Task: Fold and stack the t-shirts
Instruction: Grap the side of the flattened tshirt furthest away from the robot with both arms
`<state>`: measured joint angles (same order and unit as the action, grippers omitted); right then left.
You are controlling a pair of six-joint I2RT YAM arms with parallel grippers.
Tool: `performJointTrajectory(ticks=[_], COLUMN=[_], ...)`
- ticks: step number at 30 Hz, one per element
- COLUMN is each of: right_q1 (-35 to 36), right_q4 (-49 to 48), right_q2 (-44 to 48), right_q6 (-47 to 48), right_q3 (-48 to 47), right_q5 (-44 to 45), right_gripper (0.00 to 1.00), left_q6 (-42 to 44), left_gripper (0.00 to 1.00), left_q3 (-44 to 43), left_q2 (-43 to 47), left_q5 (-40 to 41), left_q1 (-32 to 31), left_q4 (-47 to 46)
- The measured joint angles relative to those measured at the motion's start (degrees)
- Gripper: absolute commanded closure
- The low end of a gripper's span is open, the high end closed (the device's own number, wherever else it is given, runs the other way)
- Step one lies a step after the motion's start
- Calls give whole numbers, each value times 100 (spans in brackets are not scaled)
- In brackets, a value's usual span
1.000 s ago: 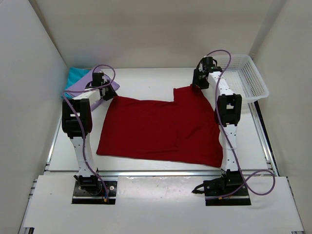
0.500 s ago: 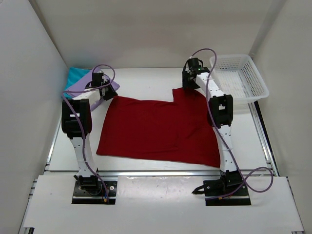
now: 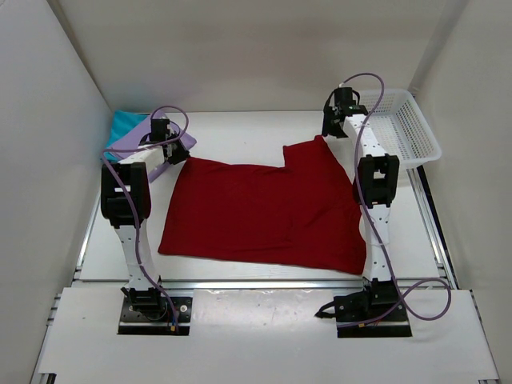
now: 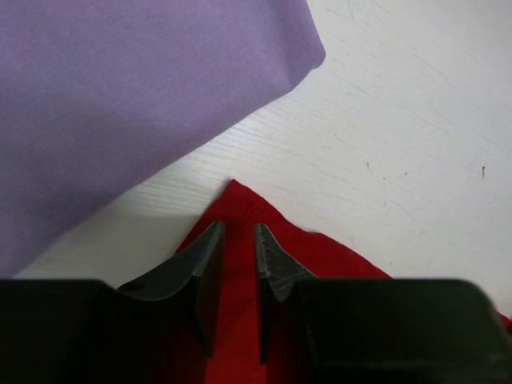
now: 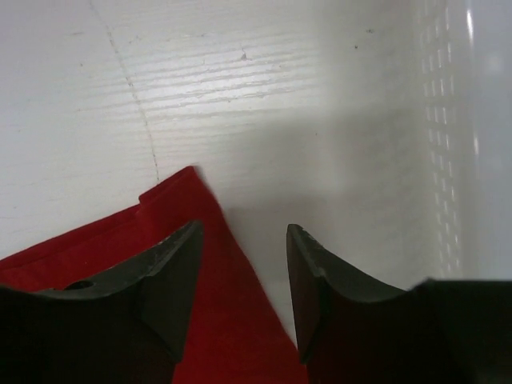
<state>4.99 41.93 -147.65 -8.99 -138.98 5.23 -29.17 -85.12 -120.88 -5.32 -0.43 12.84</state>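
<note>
Beneath right gripper: dark red t-shirt corner again after swing inward; jaws wide, nothing held. Left gripper narrowing astride other corner, grip unclear. Fold lift looks next.

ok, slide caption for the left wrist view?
Left gripper, jaws narrowly apart, at the dark red shirt corner; lavender shirt beside.

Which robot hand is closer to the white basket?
The right. The right gripper hovers beside the basket, over the red shirt's corner; the left gripper is across the table, by the purple shirt.
</note>
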Motion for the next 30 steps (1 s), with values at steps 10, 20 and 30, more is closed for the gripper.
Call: performJointTrajectory(ticks=[10,20,30], right_q1=[-98,-107,-247], right_q4=[-236,-470,-527], right_q2=[0,-356,-483], right_q6=[-221,-647,-938], right_q3=[0,-33,-142], right_q5=[-796,-1010,-1200], right_gripper=[52,63,77], left_q6=[9,63,63], left_gripper=[71,70,69], left_q3=[-2,-2,-2], left_q2=[0,0,0], left_q5=[26,39,39], left_q1=[4,9,9], left_q4=[4,50,46])
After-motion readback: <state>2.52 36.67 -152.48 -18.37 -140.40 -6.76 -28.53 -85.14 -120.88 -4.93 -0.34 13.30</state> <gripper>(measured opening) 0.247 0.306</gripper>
